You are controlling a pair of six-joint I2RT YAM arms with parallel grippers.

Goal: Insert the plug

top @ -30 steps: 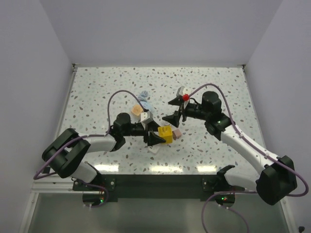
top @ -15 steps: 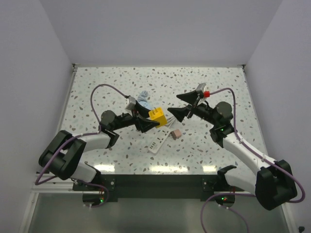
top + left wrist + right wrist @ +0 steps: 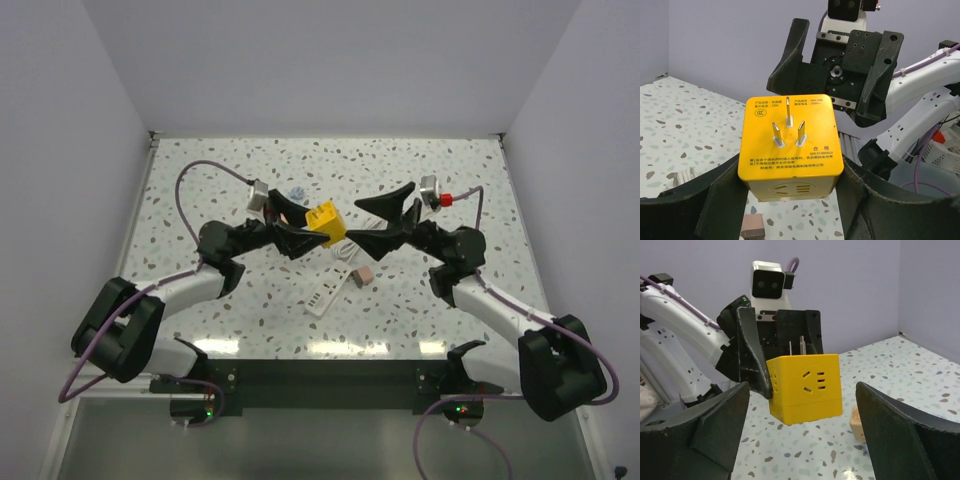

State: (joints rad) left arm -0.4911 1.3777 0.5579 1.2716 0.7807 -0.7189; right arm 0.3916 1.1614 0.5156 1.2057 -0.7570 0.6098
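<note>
Two-arm check: found small dusty-pink boxy plug (image 3: 364,273) on desk (image 3: 200,180) centre, toward near edge from wide-open, empty right gripper (image 3: 352,221); likely nearer that than left gripper (image 3: 316,226), clamped on yellow plastic pronged cube (image 3: 324,216). Long axis unclear.

Smooth yellow plastic with a soft sheen is being shown by the cube (image 3: 791,145), and bright bare metal by its three prongs (image 3: 788,112). The fingers (image 3: 890,430) are being seen as matt black plastic, slightly grainy. The table (image 3: 200,180) is being rendered as polished, speckled, stone-like material, light being reflected along its near edge. The plug (image 3: 365,273) is being seen as matt pink plastic. The arm shells (image 3: 670,315) are being shown as glossy white plastic.
</note>
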